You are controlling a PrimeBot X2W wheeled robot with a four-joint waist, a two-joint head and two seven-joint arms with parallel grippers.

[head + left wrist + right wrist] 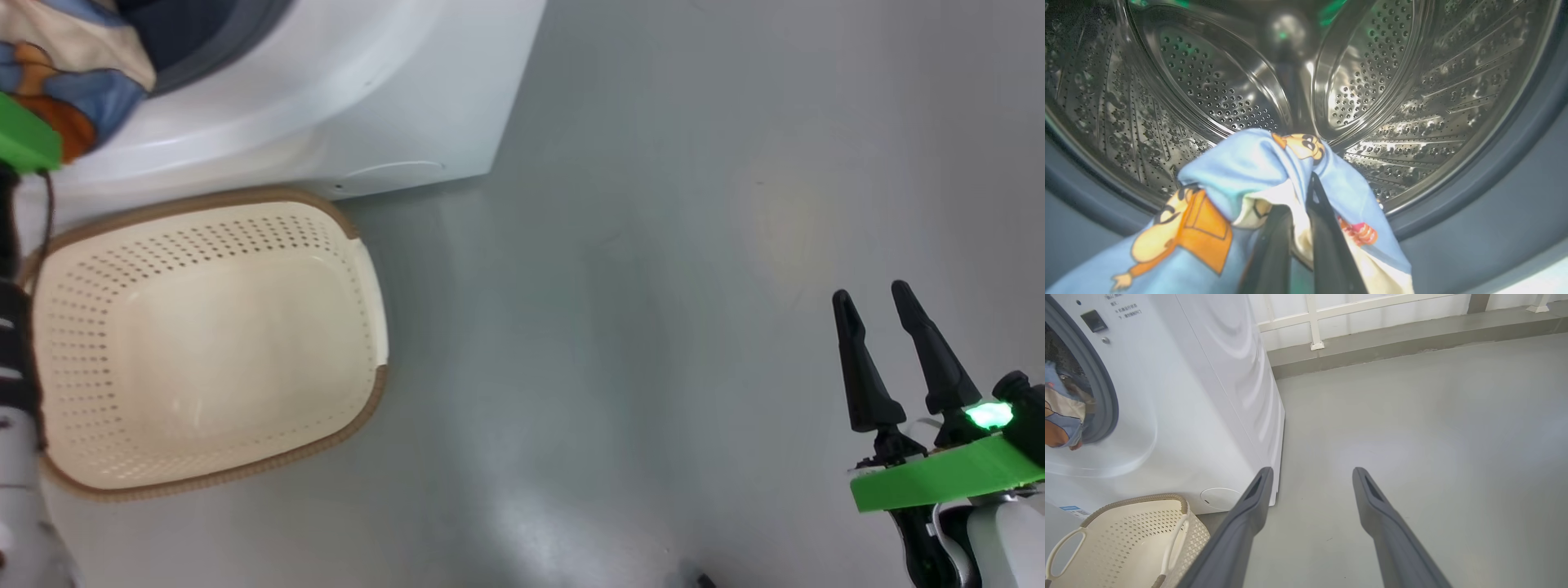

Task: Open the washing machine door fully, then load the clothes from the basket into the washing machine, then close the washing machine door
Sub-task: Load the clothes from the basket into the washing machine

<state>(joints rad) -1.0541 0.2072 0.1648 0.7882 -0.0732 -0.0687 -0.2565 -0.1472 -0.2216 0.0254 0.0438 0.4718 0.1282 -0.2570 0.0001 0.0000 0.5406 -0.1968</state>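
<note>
The left fingers (1318,204) are shut tight on the clothes (1249,163); the cloth is light blue with cartoon children in orange on it; it bunches up over the fingers and hangs down on both sides. The fingers and the clothes are at the round mouth of the washing machine (367,82), just in front of the shiny drum (1208,81) with its many little holes; a grey rubber ring (1494,183) runs around the mouth. In the head view the clothes hang at the mouth of the washing machine, in front of the ring. The basket (204,245) sits on the floor (653,245) right in front of the washing machine, below its mouth; it is cream with a brown rim and holes in its sides. The right fingers (849,327) are wide apart and hold nothing; they are over the floor, well away from the washing machine, off past its right corner; a small green light (989,415) glows behind them.
</note>
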